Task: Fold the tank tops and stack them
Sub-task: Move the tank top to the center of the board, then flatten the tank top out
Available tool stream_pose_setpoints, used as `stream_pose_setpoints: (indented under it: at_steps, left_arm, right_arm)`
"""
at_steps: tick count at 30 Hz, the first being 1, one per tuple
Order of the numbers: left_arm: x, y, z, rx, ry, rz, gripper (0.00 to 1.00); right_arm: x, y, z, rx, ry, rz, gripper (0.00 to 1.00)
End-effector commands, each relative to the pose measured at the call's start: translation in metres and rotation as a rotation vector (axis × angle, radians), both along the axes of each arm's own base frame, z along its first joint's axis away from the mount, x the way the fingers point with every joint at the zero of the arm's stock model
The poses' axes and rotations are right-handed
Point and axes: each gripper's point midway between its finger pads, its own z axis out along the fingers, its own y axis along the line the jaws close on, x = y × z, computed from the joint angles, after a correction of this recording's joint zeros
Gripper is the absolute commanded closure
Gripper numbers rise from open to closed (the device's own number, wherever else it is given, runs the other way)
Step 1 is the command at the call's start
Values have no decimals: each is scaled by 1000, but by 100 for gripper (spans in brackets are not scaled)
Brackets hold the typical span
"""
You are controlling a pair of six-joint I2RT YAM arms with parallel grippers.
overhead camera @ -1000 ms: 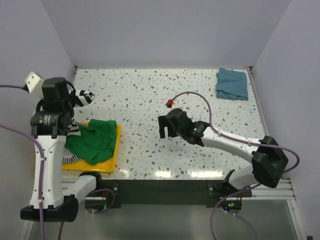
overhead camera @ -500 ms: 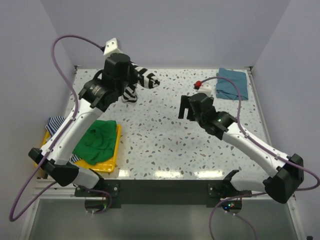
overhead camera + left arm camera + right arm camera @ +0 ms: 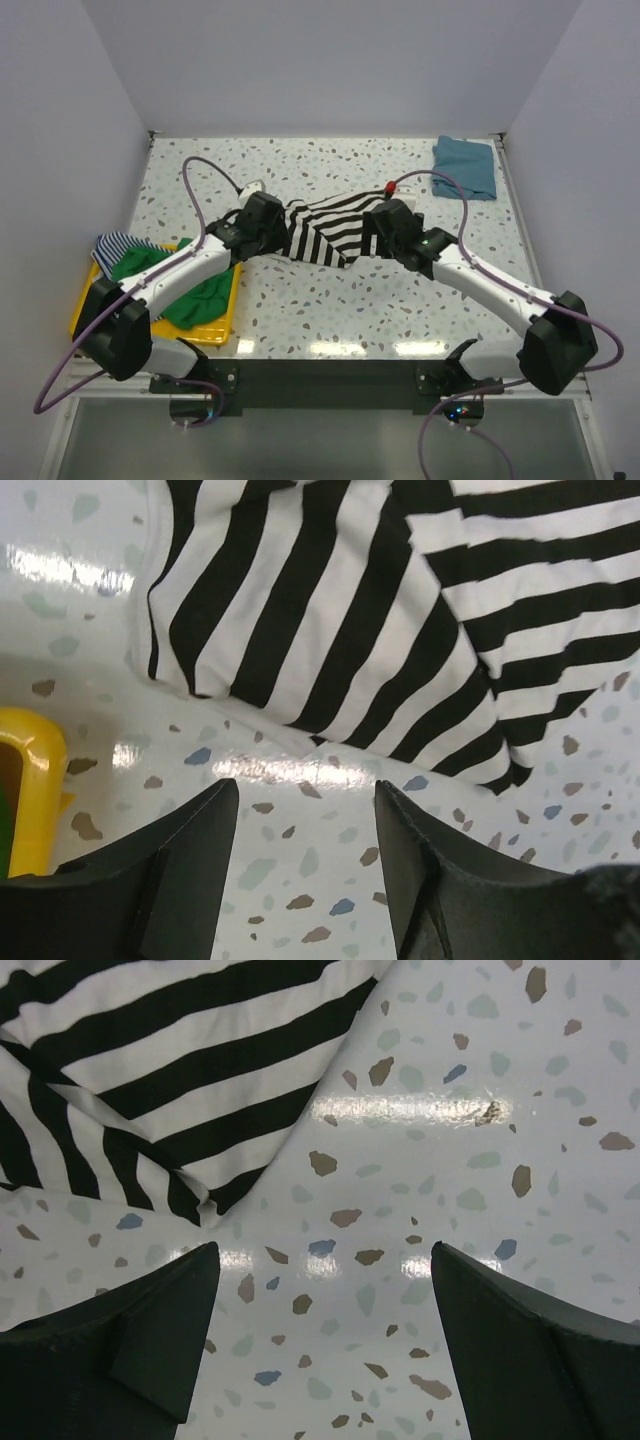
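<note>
Laying the black-and-white striped tank top [image 3: 325, 232] out flat looks like the job right now. It sits in the middle of the table [image 3: 300, 310], a bit crumpled. The left claw [image 3: 303, 830] hangs just by its 9 o'clock edge and the right claw [image 3: 320, 1270] just by its 3 o'clock edge. Both claws are wide apart and hold nothing. Only speckled table shows between their tips.

To do this well, I think each claw should pinch its own side of the striped top, low and close to the table. Then they should pull gently away from each other so the cloth goes smooth. A hard pull may make the soft cloth slide or bunch up. The cloth is doubled over near the edges, so take care which layer gets pinched. Once folded, it can go to the teal-blue tank top [image 3: 465, 167], which lies neatly folded at 2 o'clock, well apart.

At 8 o'clock a yellow tray [image 3: 222, 322] holds a green tank top [image 3: 195, 290] in a heap. A thin blue-striped tank top [image 3: 115, 245] hangs over the tray's 10 o'clock corner. Those two look not yet folded.

The table is white with little coloured specks. It is shiny, so the lights glare on it. Plain pale purple walls [image 3: 330, 60] stand on three sides.
</note>
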Motion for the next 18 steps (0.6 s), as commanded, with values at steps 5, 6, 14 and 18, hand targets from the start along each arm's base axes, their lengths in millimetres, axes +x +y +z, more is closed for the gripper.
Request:
stream_pose_setpoints:
  at_steps: [5, 6, 14, 18]
  left_arm:
    - [-7, 18, -32, -110, 54, 119, 49]
    - [-9, 24, -37, -108, 68, 132, 51]
    - [-5, 78, -63, -63, 100, 235, 54]
    - [9, 90, -64, -43, 92, 262, 54]
  right_arm:
    - [34, 39, -34, 6, 48, 35, 11]
    - [37, 42, -38, 1, 57, 38, 12]
    - [65, 62, -52, -7, 67, 63, 14]
    - [76, 70, -58, -27, 67, 83, 15]
